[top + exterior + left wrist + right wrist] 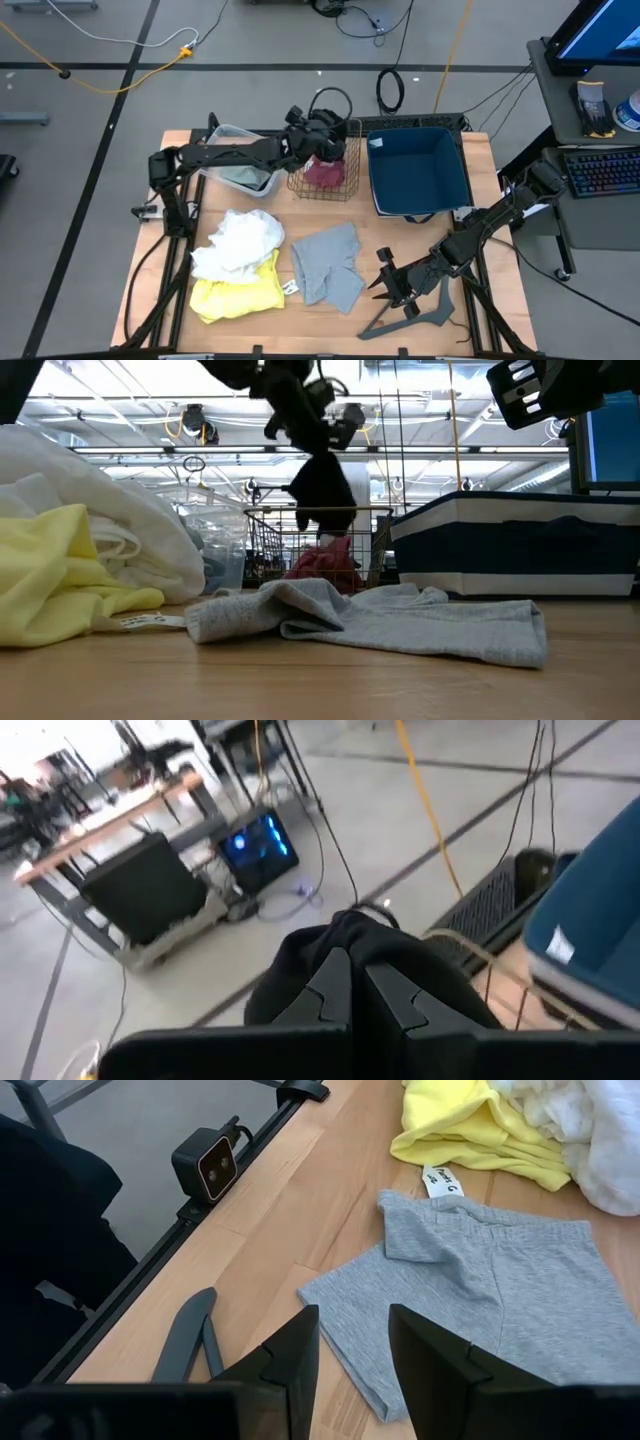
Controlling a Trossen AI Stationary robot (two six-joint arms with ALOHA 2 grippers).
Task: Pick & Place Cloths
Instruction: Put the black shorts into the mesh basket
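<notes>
The left gripper [322, 136], clamped on a black cloth [322, 490], hangs over the wire basket [325, 184] at twelve o'clock, a maroon cloth [324, 171] inside. The right gripper [385, 287], fingers apart and empty, hovers at five o'clock beside the grey shorts [330, 262], near the table's [490, 300] edge.

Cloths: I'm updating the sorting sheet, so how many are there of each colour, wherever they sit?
White cloth: 1
Yellow cloth: 1
Light grey cloth: 1
Maroon cloth, in the wire basket: 1
Black cloth, held by the left claw: 1
Blue-grey cloth, in the clear bin: 1
Total: 6
</notes>
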